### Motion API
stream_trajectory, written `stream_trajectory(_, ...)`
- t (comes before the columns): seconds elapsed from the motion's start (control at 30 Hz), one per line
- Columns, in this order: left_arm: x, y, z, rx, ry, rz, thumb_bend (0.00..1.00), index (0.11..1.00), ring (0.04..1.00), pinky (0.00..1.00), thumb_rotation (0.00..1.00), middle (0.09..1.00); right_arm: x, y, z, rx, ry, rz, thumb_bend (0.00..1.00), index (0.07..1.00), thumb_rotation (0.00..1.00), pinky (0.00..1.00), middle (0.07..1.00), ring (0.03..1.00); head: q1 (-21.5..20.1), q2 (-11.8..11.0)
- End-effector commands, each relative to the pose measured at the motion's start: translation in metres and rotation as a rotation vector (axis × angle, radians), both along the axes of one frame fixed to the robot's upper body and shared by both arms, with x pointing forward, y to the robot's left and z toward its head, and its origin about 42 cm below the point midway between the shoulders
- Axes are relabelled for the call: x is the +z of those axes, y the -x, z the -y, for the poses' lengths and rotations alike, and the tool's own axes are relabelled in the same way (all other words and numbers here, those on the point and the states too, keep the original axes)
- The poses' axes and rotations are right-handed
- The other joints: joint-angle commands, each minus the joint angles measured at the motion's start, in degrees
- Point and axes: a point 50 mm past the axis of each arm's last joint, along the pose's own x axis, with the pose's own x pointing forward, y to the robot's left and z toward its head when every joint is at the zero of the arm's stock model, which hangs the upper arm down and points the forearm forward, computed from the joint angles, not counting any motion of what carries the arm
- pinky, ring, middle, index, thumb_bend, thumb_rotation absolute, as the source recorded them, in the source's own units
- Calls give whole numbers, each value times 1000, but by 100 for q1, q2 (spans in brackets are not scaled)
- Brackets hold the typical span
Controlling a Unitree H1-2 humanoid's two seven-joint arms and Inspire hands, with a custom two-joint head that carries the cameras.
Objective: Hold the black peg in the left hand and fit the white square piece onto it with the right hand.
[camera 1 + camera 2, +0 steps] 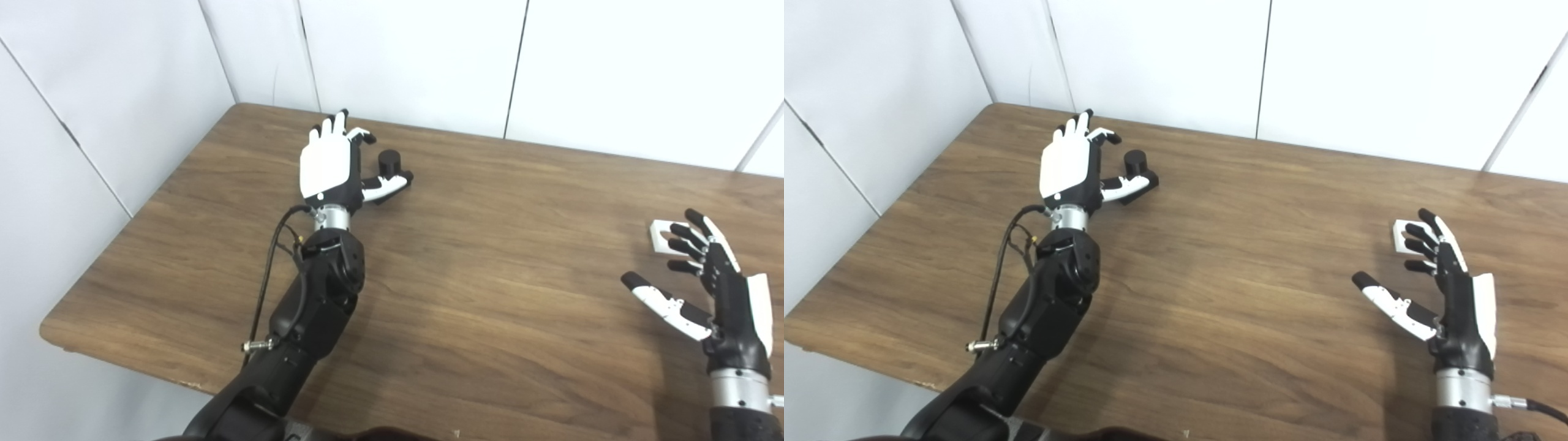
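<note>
Two hands spread empty, left hand (331,162) beside black peg (388,163), right hand (716,282) near white square piece (661,236), wooden table (490,275).

Peg (388,163) stands upright on the table (465,269), far-left part, near the back edge; left hand (334,165) sits just left of it, thumb reaching in front of the peg's base. Square piece (661,236) lies flat at the right side, well apart from the peg. Right hand (704,288) is near it, fingertips (677,245) over its near edge.
</note>
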Motion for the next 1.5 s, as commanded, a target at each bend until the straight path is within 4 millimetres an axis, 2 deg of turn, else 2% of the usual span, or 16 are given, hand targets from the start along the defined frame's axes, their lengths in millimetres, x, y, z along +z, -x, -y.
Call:
stream_trajectory(0.0,27,-18,-5,0,-44,69,923,677,1000,1000,582,1000,5,2,3,-6,6,50,676,897,350,670,825,785,0,7)
stream_trajectory(0.23,10,-28,-5,-5,-47,11,936,643,1000,1000,563,1000,6,3,2,-3,4,50,692,891,376,681,828,789,-21,17)
stream_trajectory(0.53,-9,-32,-5,5,-65,-42,929,634,1000,1000,538,1000,7,7,4,-10,7,50,686,877,345,663,821,782,-47,56)
stream_trajectory(1.0,-22,-32,-8,-1,-95,-52,891,624,1000,1000,486,999,5,13,9,-22,26,46,685,867,350,658,820,776,-92,91)
stream_trajectory(1.2,-26,-36,-7,-2,-61,-12,792,549,1000,1000,295,950,6,17,10,-33,30,41,685,864,366,657,819,773,-139,100)
stream_trajectory(1.23,-27,-36,-7,0,-61,-13,588,504,1000,1000,138,940,6,17,9,-34,27,40,684,866,364,660,823,778,-145,111)
stream_trajectory(1.33,-28,-38,-7,1,-63,-14,527,489,995,1000,89,930,6,18,10,-35,24,38,683,868,368,664,825,782,-145,111)
stream_trajectory(1.47,-28,-38,-7,-5,-63,-6,514,483,980,1000,76,913,7,20,11,-42,26,39,686,869,399,662,824,779,-148,133)
